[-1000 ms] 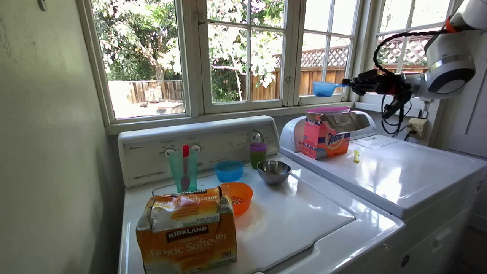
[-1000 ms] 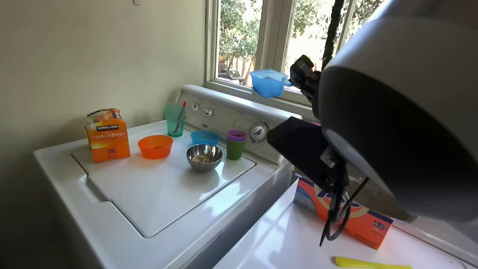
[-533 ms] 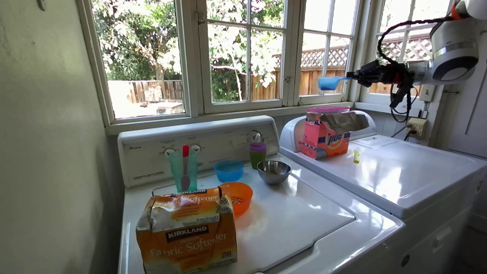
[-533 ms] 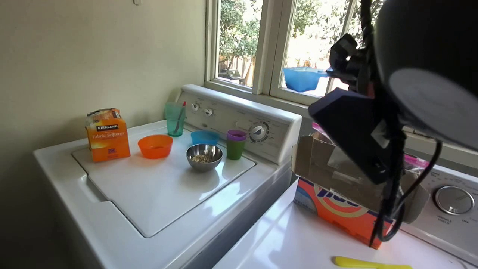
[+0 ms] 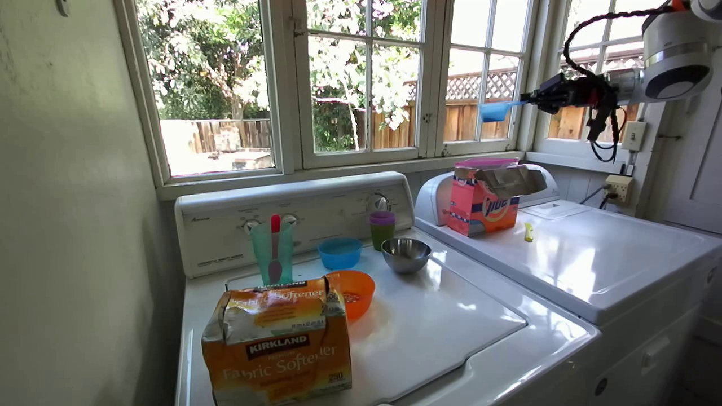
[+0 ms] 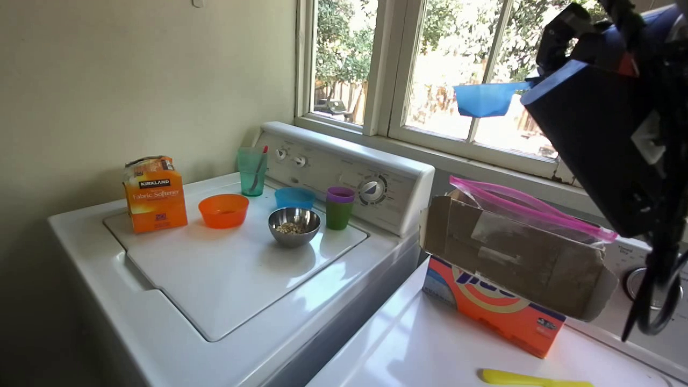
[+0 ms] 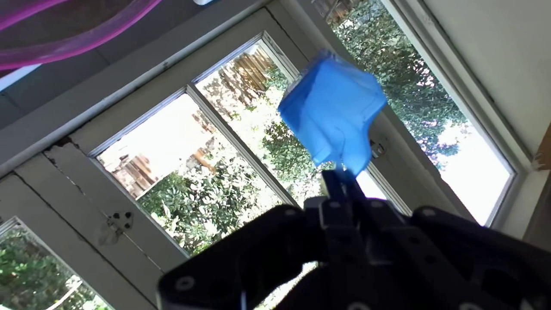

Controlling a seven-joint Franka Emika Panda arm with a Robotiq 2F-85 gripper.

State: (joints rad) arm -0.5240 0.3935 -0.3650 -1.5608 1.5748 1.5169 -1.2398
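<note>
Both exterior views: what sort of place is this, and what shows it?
Probably a laundry room: a washer stands beside a dryer, with a fabric softener box on the washer.

Pale wall (image 5: 73,197) at left in both exterior views. Multi-pane windows (image 5: 369,84) behind; foliage (image 5: 203,67) and wooden fence (image 5: 458,121) outside. White washer (image 5: 440,316) and dryer (image 5: 626,254) side by side, both patchily sunlit.

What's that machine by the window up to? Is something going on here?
A robot arm has its tool closed on the handle of a blue scoop, held in the air in front of the window. Lower down, an open Tide box stands on the dryer with a pink-zippered bag poking out. On the washing machine, a metal bowl holds small grain-like bits. Whether the scoop holds anything, I can't tell.
</note>
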